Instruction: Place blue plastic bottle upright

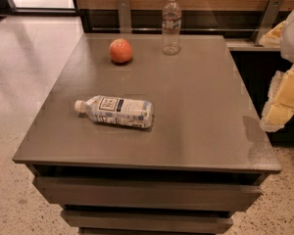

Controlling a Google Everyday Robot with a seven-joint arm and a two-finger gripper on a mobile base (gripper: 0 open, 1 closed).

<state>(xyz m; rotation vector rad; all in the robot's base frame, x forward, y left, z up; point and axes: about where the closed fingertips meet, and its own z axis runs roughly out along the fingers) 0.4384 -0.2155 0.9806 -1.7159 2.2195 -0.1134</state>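
The blue plastic bottle [118, 111] lies on its side on the grey table [201, 111], left of the middle. Its white cap points left and its pale blue-and-white label with a dark-framed panel faces up. My gripper [279, 109], white and yellow, hangs at the right edge of the view, beyond the table's right side. It is far from the bottle and touches nothing on the table.
A reddish-orange round fruit [120, 51] sits at the back left of the table. A taller slim clear bottle [171, 24] stands upright at the back edge. A wood-panelled wall with metal brackets [124, 13] runs behind. Speckled floor [19, 82] lies to the left.
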